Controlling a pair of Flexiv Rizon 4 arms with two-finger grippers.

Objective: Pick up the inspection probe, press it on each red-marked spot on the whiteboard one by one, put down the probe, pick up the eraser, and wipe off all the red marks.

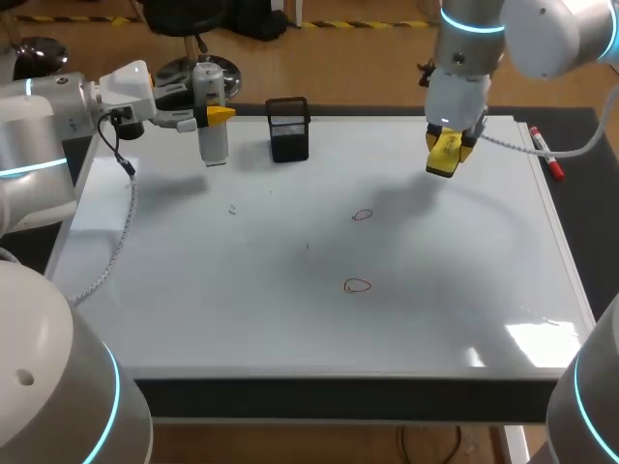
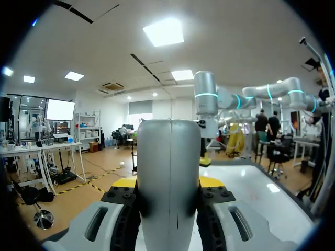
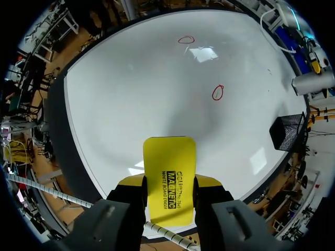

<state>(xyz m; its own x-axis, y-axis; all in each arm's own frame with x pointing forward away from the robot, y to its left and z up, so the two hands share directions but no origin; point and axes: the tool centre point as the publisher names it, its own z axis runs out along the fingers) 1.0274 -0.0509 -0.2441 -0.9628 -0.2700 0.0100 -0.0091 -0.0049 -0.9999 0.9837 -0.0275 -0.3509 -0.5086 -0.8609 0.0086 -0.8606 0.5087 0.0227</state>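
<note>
Upper left: left tool (image 1: 214,115) clamped on upright probe (image 1: 212,141), not yet let go. Centre: upper red mark (image 1: 362,215) and lower red mark (image 1: 357,285) unwiped on whiteboard (image 1: 193,290). Upper right: right tool (image 1: 447,155) gripping yellow eraser (image 1: 442,164) above the board. Wiping judged all left to do. Open board from eraser to marks; black holder (image 1: 288,130) well apart.

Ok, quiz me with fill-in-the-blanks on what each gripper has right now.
The right gripper is shut on the yellow ____.
The left gripper is shut on the grey, upright ____.
The whiteboard carries ____ red marks.
Missing words: eraser; probe; two.
</note>
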